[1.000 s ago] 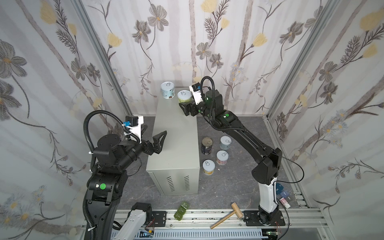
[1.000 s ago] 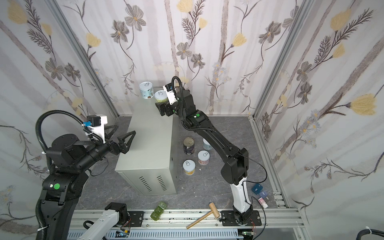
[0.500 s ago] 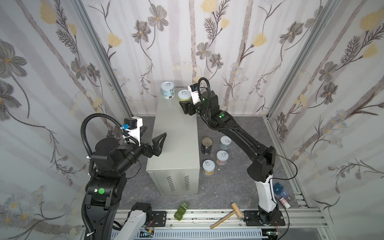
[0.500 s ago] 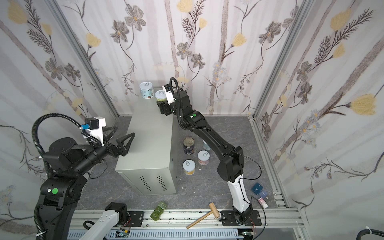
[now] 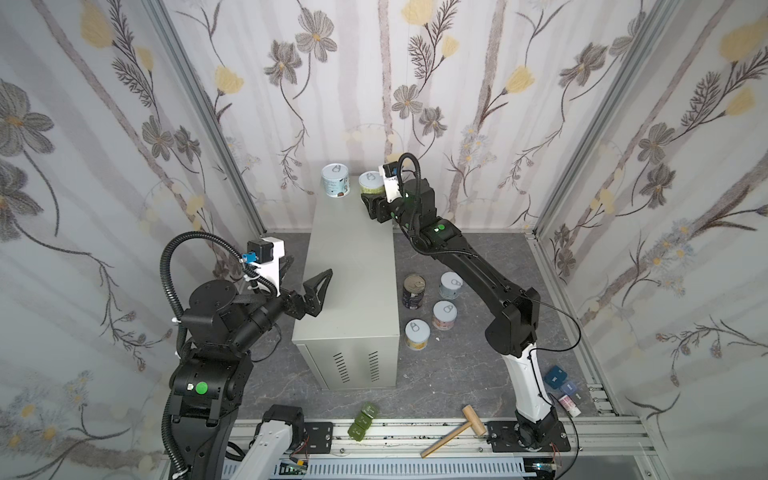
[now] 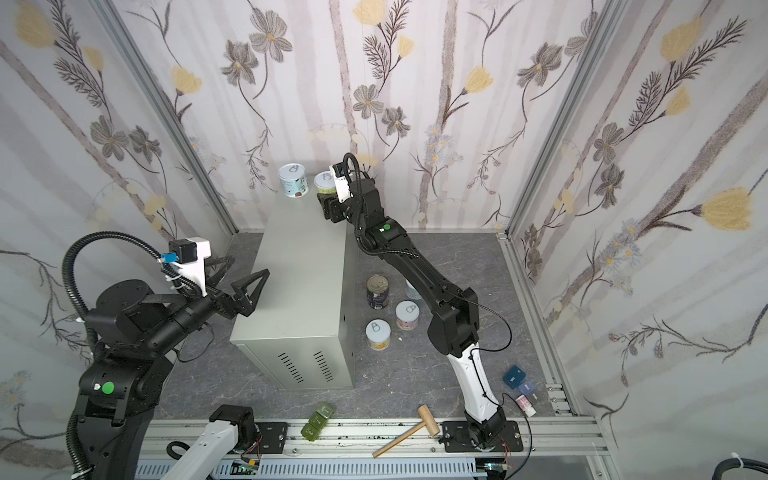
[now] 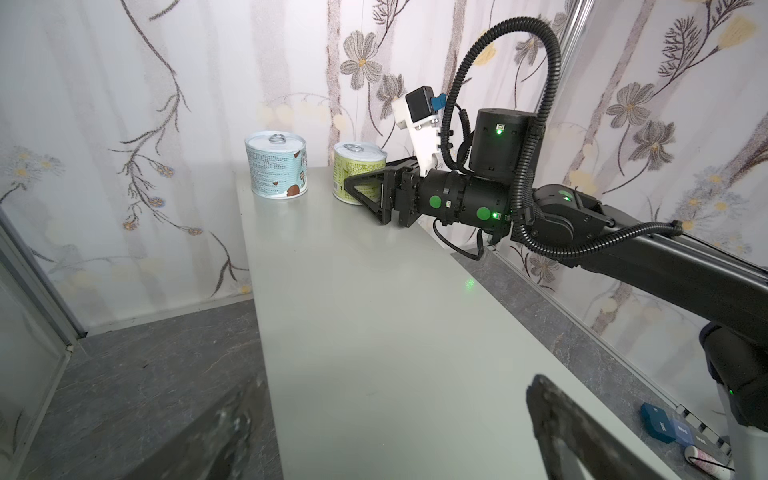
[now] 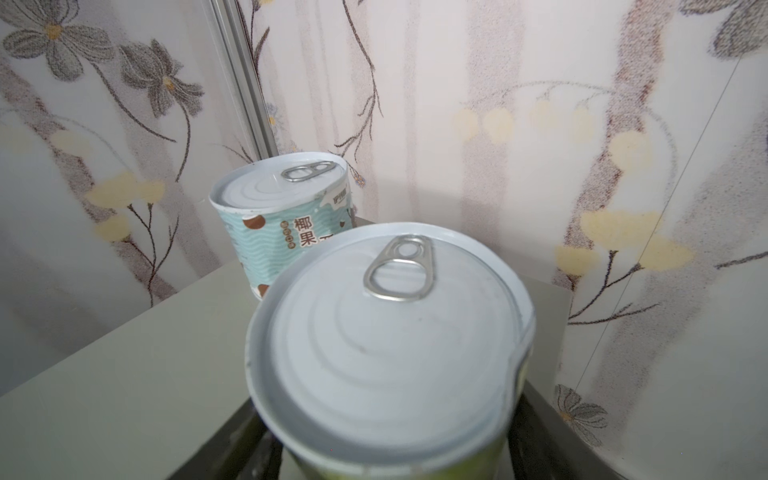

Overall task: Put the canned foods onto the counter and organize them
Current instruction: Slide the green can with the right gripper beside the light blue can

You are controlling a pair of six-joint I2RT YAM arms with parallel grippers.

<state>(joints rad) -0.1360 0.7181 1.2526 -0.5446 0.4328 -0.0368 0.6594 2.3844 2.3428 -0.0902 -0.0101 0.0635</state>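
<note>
The counter point(image 5: 353, 270) point(image 6: 303, 270) is a tall beige-grey metal box. At its far end stand two canned foods: a teal-labelled can point(image 5: 336, 187) point(image 6: 293, 190) point(image 7: 276, 168) point(image 8: 282, 208) and a green-labelled can point(image 5: 371, 183) point(image 6: 324, 183) point(image 7: 357, 166) point(image 8: 386, 345). My right gripper point(image 5: 370, 200) point(image 6: 326, 205) point(image 7: 365, 176) point(image 8: 386, 449) is shut on the green can, one finger pressed to each side, and the can rests upright on the counter. My left gripper point(image 5: 309, 268) point(image 6: 248, 266) point(image 7: 390, 424) hovers wide open and empty over the counter's near left edge.
Several cans stand on the dark floor right of the counter: a tall navy one point(image 5: 413, 291) and three short ones point(image 5: 451, 284) point(image 5: 444, 314) point(image 5: 417, 333). A green block and a wooden mallet point(image 5: 453, 430) lie by the front rail. Small boxes point(image 5: 557, 378) sit at the right. Walls enclose the cell.
The right gripper's fingers have closed in on the green can at the counter's far end. The left arm has barely moved, its gripper still wide open.
</note>
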